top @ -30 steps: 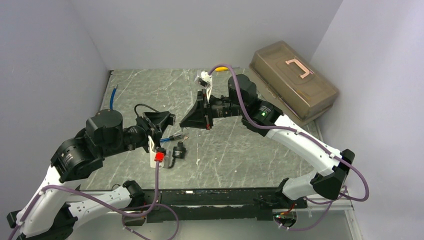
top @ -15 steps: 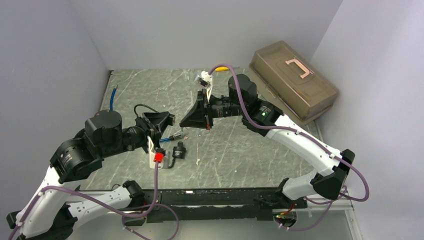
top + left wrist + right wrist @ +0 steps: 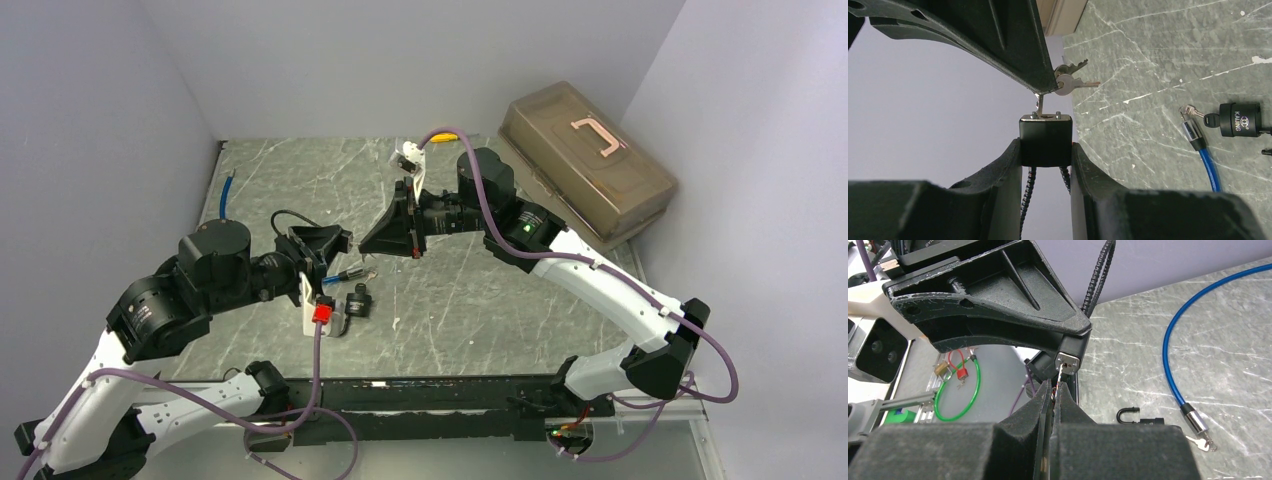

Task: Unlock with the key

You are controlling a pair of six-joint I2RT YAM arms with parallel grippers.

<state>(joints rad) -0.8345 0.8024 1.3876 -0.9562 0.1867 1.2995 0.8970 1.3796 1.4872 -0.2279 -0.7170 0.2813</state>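
- Your left fingers [image 3: 1010,160] are clamping the black lock [image 3: 1045,140] by its two sides, closed snug on its body. They are holding it up off the desk [image 3: 1158,60].
- Your right fingers [image 3: 1045,400] are pinching the key [image 3: 1062,371], with only a sliver of gap showing between them.
- The key's blade is meeting the lock's silver keyhole face; you cannot tell how deep it is sitting.
- Two spare keys [image 3: 1071,84] are hanging at the right fingers' tip, just above the lock.
- A ribbed black cord [image 3: 1027,200] is trailing from the lock between the left fingers.
- A second lock [image 3: 1240,119] is lying on the desk, just beside the end of a blue cable [image 3: 1209,170].
- A brown box [image 3: 590,160] is sitting at the desk's far right corner, close beside the right arm.
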